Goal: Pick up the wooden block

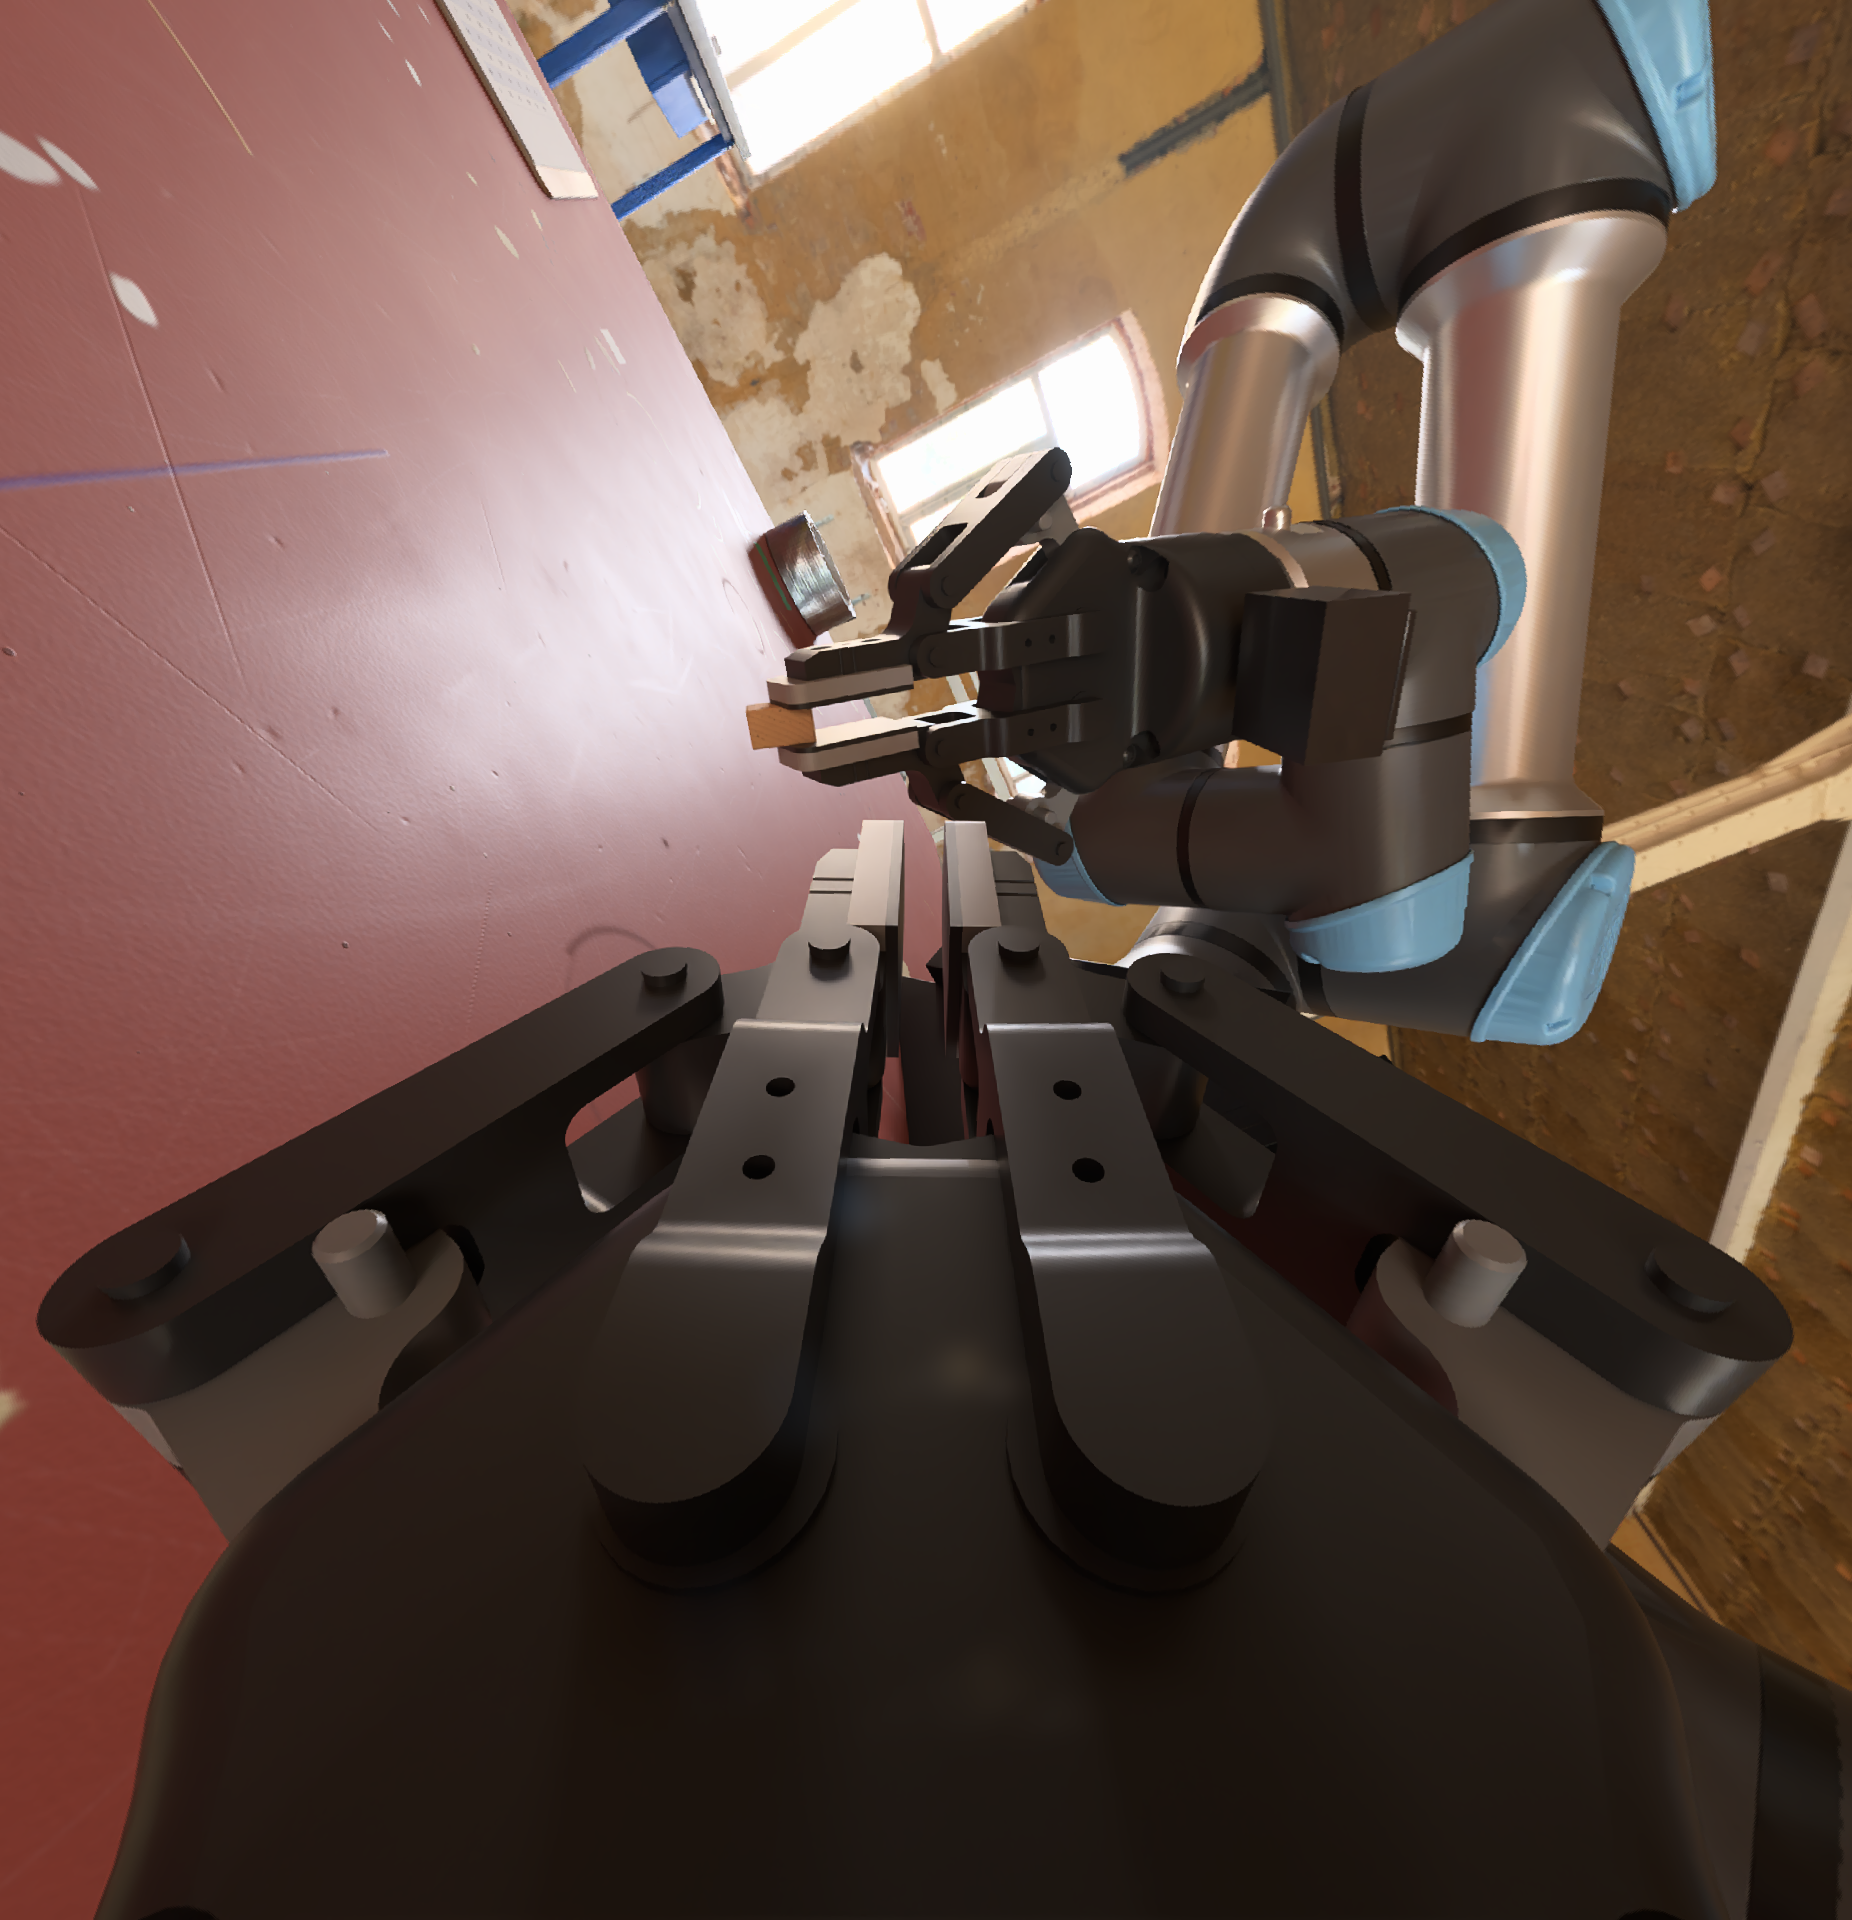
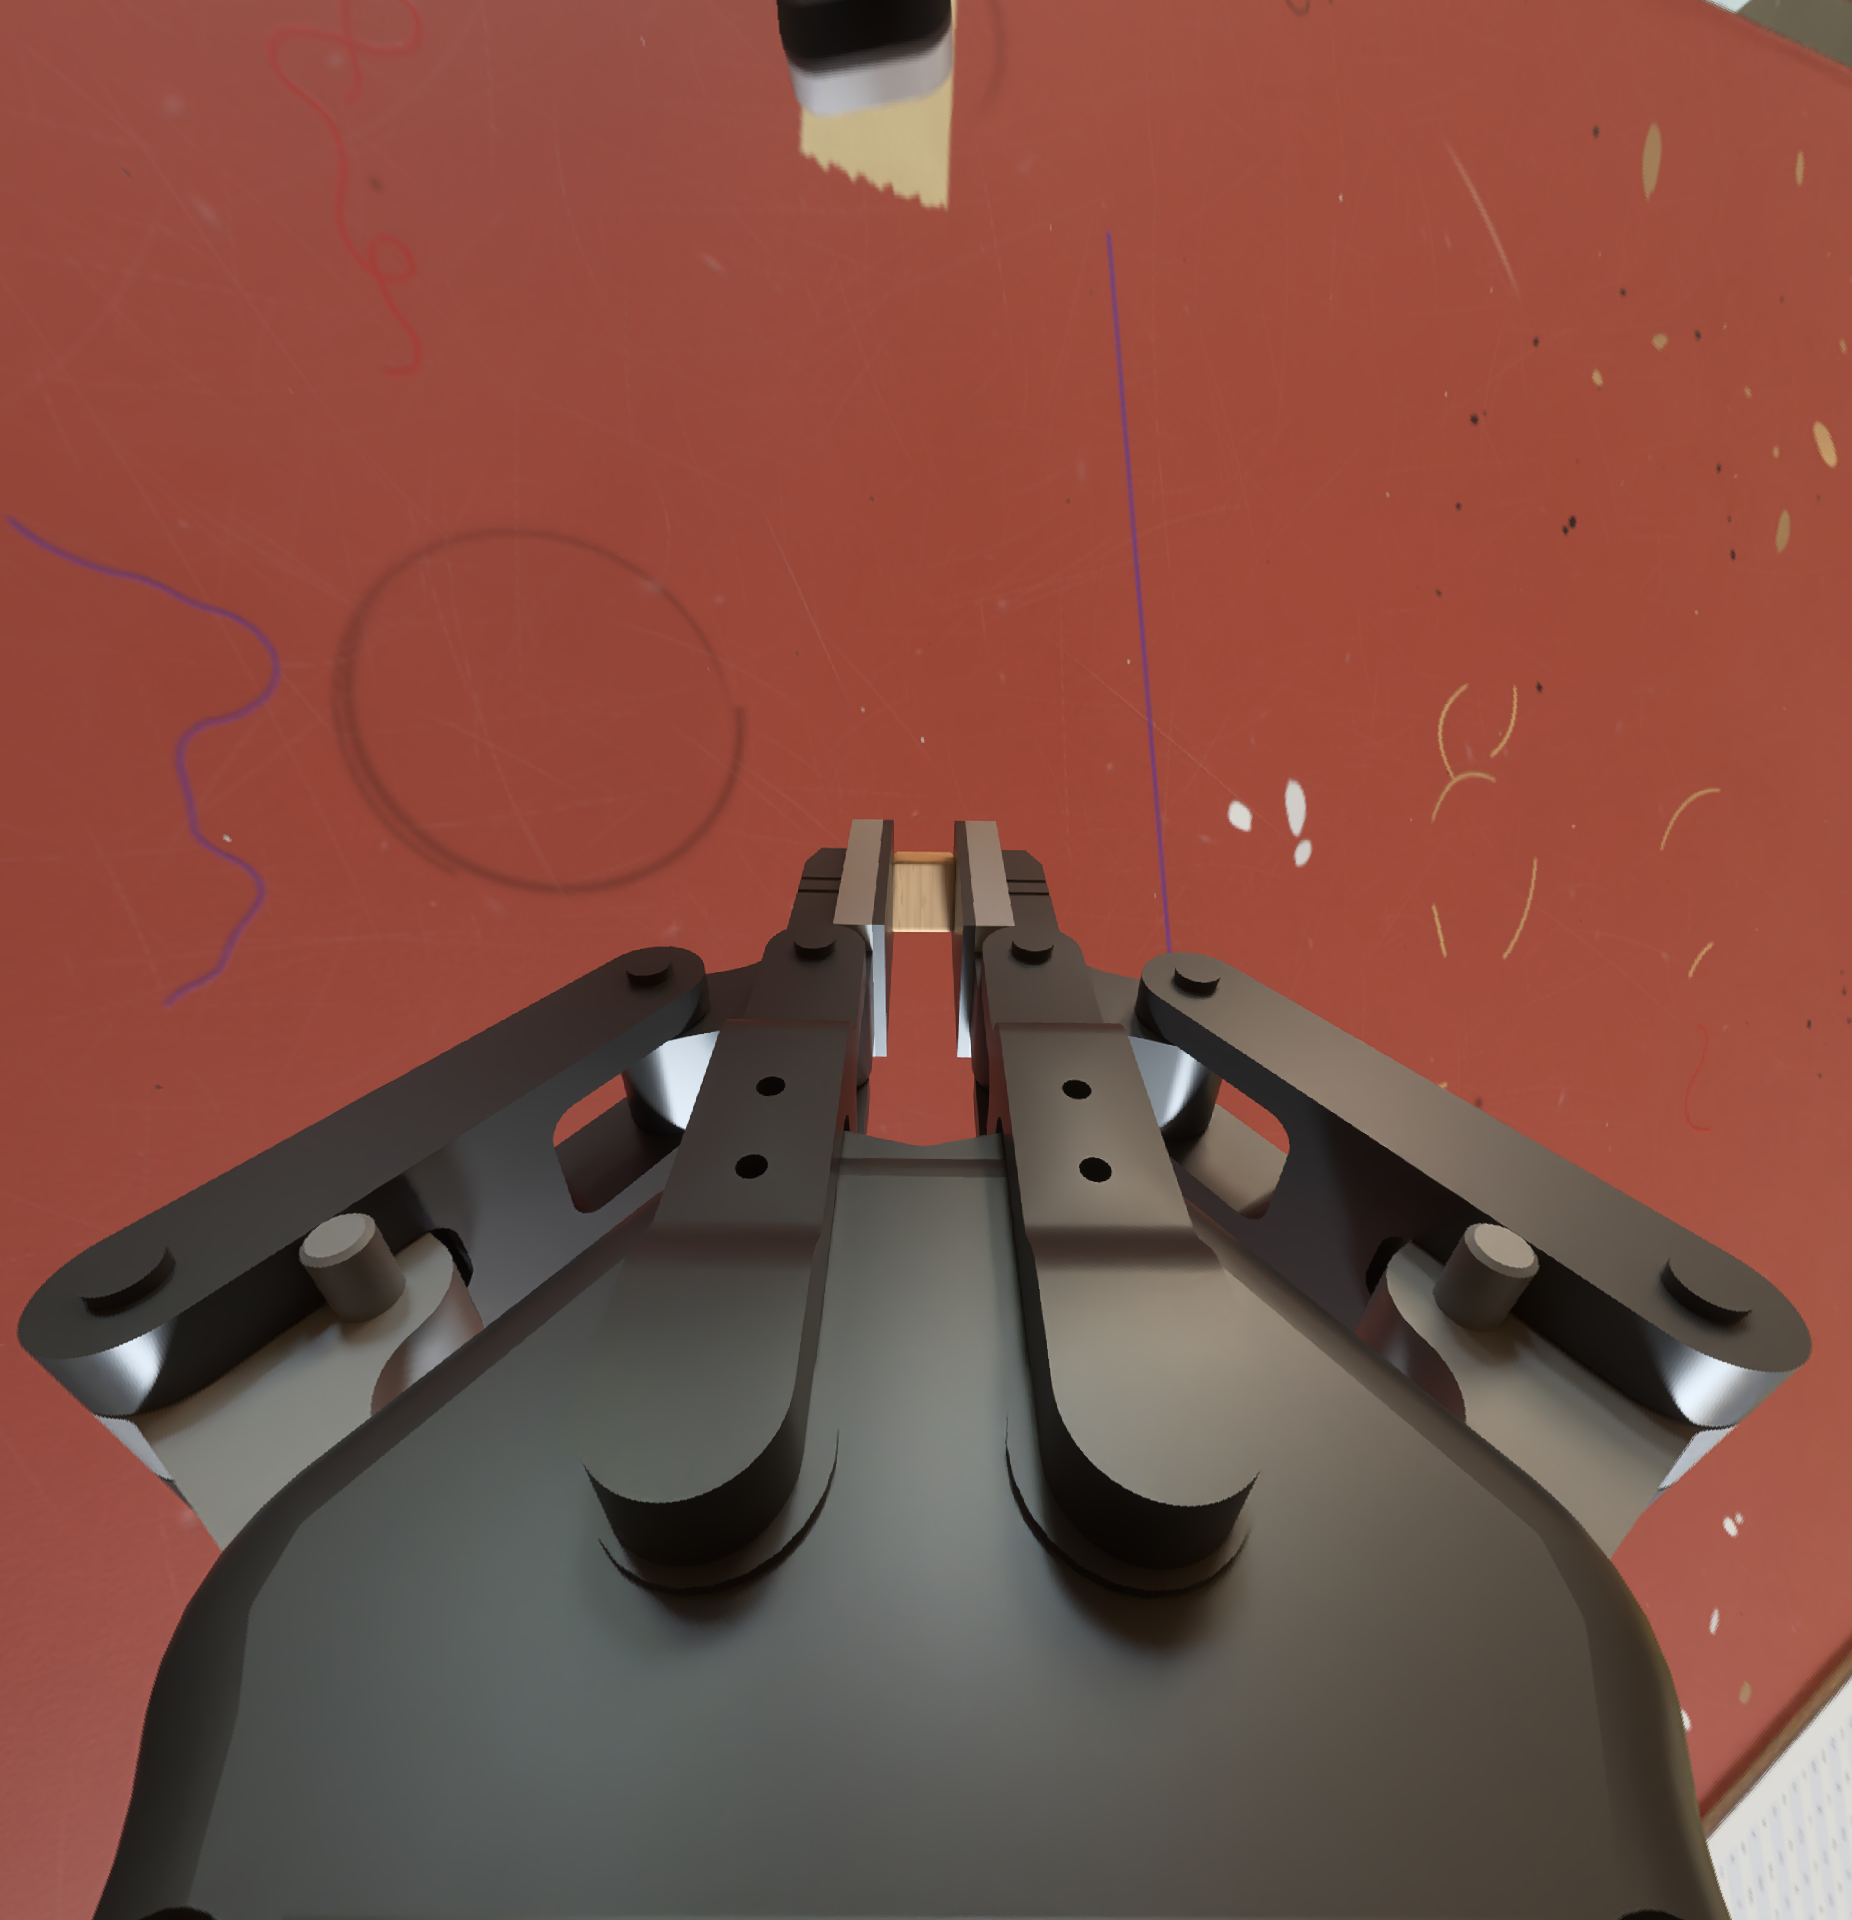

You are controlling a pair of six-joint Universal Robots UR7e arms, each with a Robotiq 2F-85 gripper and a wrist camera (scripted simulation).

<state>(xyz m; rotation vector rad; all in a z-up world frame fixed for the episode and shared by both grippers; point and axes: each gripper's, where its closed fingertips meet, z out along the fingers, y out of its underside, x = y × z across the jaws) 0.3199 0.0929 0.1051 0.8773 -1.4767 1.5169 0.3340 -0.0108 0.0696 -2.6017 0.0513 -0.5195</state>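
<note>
above red table (image 2: 589, 312), r gripper (image 2: 922, 883) clamps wooden block (image 2: 920, 899), l gripper (image 1: 924, 873) nearly closed, empty

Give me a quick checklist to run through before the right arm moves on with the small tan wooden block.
1. Small tan wooden block sits between the right gripper pads: ok.
2. Block clear of the scratched red tabletop: ok, the left wrist view shows a gap.
3. Block seated deep in the pads: not ok, it sits at the tips and sticks out past them.
4. Left gripper empty, jaws nearly closed: ok.
5. Dark round metal tin at the table edge away from the block: ok.
6. Grip firmness: cannot tell.
</note>
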